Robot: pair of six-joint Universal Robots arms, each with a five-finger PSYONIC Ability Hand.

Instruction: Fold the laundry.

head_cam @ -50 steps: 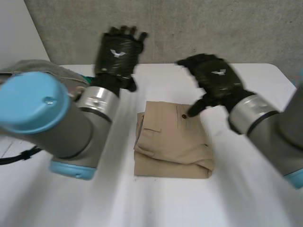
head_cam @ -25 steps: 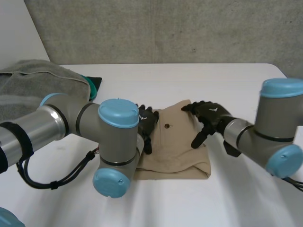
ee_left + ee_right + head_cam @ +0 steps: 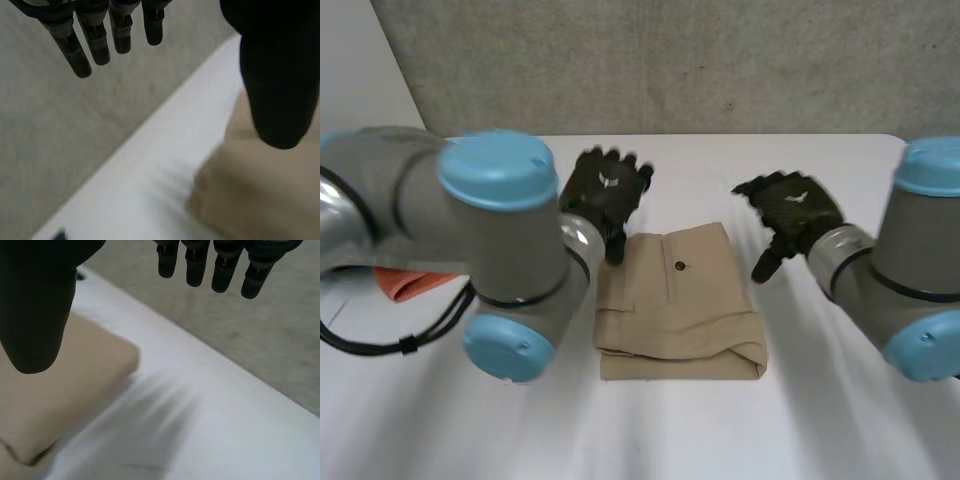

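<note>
While the folded trousers are lying at the middle of the bench, I'm hovering the left robot hand and the right robot hand, both spread and empty, just beside their far corners, about equally near.

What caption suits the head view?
Open left hand and open right hand by the far corners of folded tan trousers on the table.

Orange cloth, perhaps, behind left arm
</note>
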